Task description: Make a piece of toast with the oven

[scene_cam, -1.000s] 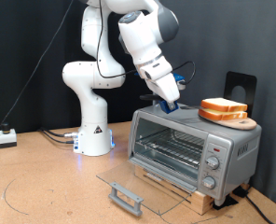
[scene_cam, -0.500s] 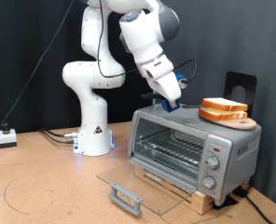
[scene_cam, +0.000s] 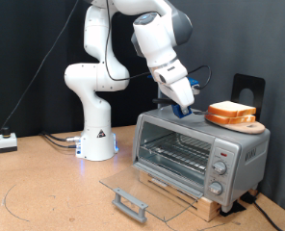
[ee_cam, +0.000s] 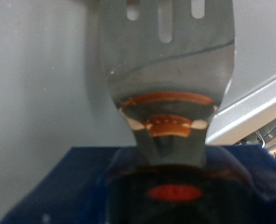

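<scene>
Gripper [scene_cam: 187, 109] pinching a grey slotted spatula [ee_cam: 166, 56], low over the boxy silver oven [scene_cam: 200, 154] top. Just right, two crusted toast [scene_cam: 230, 111] slices stacked on a round wooden board [scene_cam: 241, 125]. Glass door [scene_cam: 142, 192] lies dropped open, wire rack bare.

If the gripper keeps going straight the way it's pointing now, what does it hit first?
Most likely the top of the oven. The gripper angles down just above it, holding a spatula whose blade would touch first. The bread slices sit off towards the exterior view's right; depth is uncertain.
</scene>
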Motion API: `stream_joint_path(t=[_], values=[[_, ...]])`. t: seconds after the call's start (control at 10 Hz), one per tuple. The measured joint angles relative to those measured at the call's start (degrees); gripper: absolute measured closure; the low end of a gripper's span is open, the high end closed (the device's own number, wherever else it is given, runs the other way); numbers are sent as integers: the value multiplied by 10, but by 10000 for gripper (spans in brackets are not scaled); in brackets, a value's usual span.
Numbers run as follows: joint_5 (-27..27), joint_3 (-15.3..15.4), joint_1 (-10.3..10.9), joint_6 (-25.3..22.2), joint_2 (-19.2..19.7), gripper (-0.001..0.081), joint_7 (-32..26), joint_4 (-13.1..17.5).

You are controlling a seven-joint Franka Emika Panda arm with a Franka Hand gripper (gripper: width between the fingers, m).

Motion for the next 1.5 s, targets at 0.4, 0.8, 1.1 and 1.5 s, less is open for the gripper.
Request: stream_joint_path(t=[0.4, 0.8, 1.1, 1.5], values=[[15, 20, 0, 17, 4, 410, 5, 5], [17, 42, 0, 30, 20, 410, 25, 17], [17, 53, 0, 43, 36, 410, 36, 27], [17, 66, -1, 63, 60, 410, 49, 38]])
